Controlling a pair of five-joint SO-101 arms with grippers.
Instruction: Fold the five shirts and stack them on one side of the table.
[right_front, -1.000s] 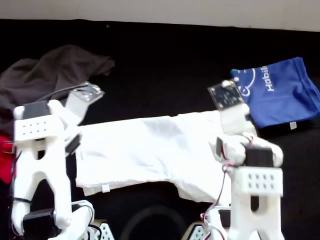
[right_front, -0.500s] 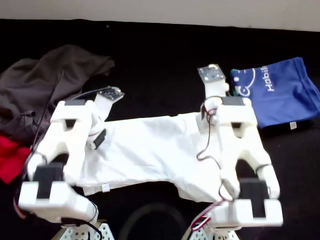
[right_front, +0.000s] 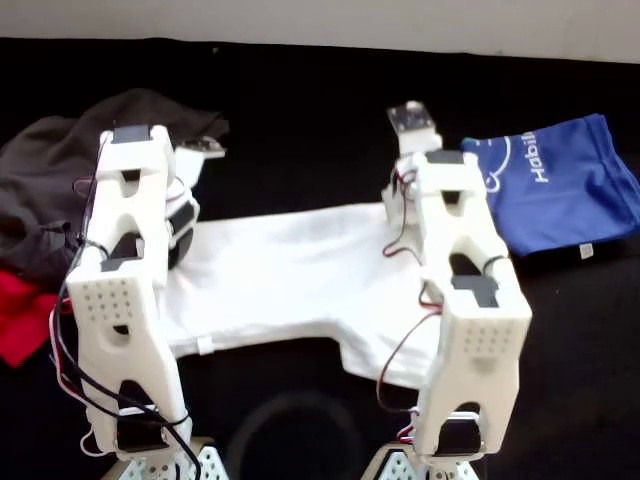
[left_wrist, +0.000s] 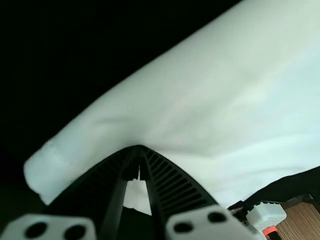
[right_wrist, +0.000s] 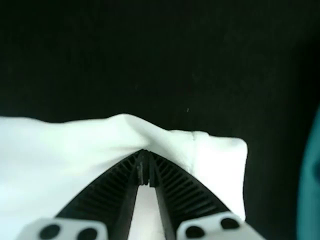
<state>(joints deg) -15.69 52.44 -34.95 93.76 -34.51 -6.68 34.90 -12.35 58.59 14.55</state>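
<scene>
1. The black table (right_front: 310, 110) carried all the garments, with both arms based at its near edge.
2. The white shirt (right_front: 290, 290) lay spread across the middle of the table, between the two arms. Its long far edge ran left to right and one part trailed toward the near right.
3. The left arm (right_front: 120, 300) and the right arm (right_front: 470, 300) were both stretched out flat toward the far side, one over each end of the white shirt.
4. A dark grey shirt heap (right_front: 70, 160) sat unfolded at the far left, close beside the left arm. Risk: the left arm could snag it on any sweep.
5. A blue shirt (right_front: 555, 190) lay folded at the far right, just beside the right arm's wrist. Risk: it could be knocked askew.
6. A red garment (right_front: 20, 325) showed at the left edge of the table.
7. The left gripper (left_wrist: 139, 150) was pinched tight on the white shirt's far edge near its left end. The right gripper (right_wrist: 145, 154) was likewise clamped on the far edge near the right corner.
8. Both bites looked shallow. Risk: uneven travel between the arms would likely skew the fold or pull the cloth free of one pinch.
</scene>
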